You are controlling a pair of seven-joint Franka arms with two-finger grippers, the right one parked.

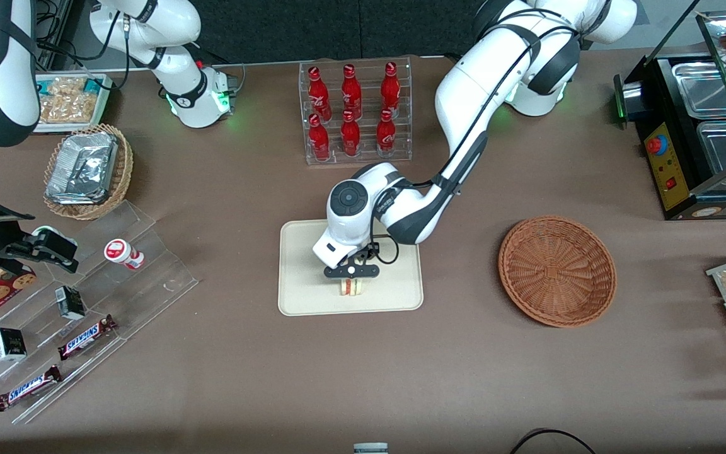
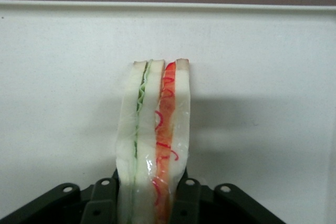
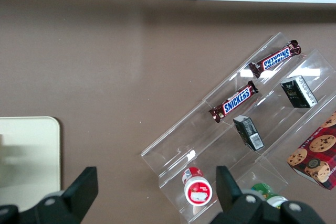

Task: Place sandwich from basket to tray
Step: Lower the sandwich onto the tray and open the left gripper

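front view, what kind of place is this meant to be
Likely a mock snack counter: red drink bottles in a clear rack, Snickers bars on an acrylic display. The gripper holds the sandwich over the tray.

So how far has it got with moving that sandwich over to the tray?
Nearly finished. The basket is already empty, and the sandwich is over the tray, standing on edge between the gripper fingers, which look closed on it. Whether it touches the tray cannot be told. What is left: let go and lift away.
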